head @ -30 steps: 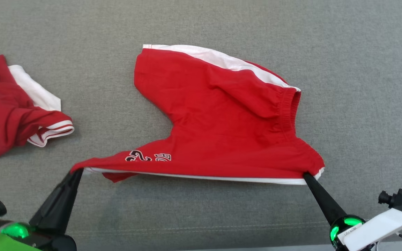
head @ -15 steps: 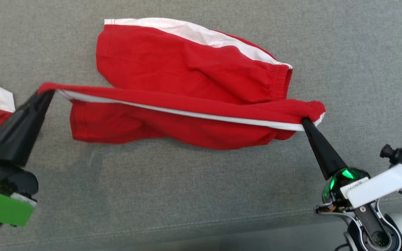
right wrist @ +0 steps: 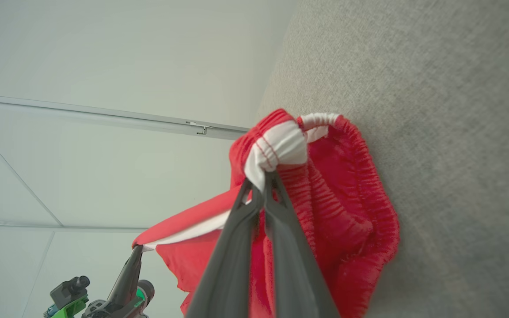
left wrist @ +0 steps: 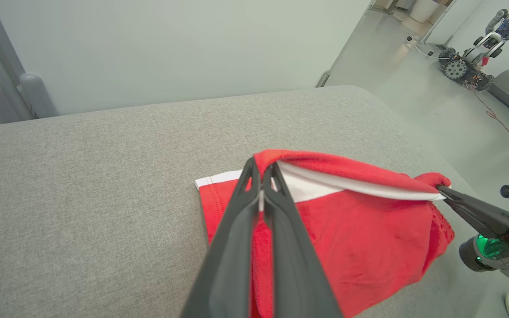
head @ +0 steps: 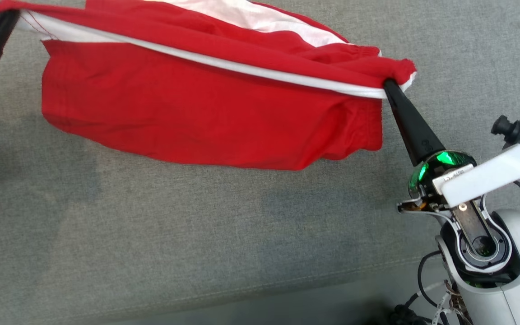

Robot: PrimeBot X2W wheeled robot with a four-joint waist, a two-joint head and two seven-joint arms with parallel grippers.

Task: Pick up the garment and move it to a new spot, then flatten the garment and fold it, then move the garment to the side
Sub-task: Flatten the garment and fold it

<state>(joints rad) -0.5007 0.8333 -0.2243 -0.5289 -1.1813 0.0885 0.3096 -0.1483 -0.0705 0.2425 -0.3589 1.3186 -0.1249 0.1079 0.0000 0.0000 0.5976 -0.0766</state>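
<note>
- The red shorts (head: 197,113) are held up over the grey desk (head: 151,234), one white-trimmed edge stretched taut between the two hands; the far leg seems to rest on the desk, though the lifted cloth hides most of it.
- The left hand (left wrist: 261,170) is pressed together on a hem corner; the right hand (head: 387,85) pinches a small bunch of waistband.
- Both grips are thin, so more pull along the taut edge could tug a corner free and drop that side.
- The loose panel hangs slack and may land creased or skewed if the hands lower unevenly.
- A second ago the near leg lay flat with its print showing; now it dangles from the raised edge, which sits over the far leg; the camera has also shifted.
</note>
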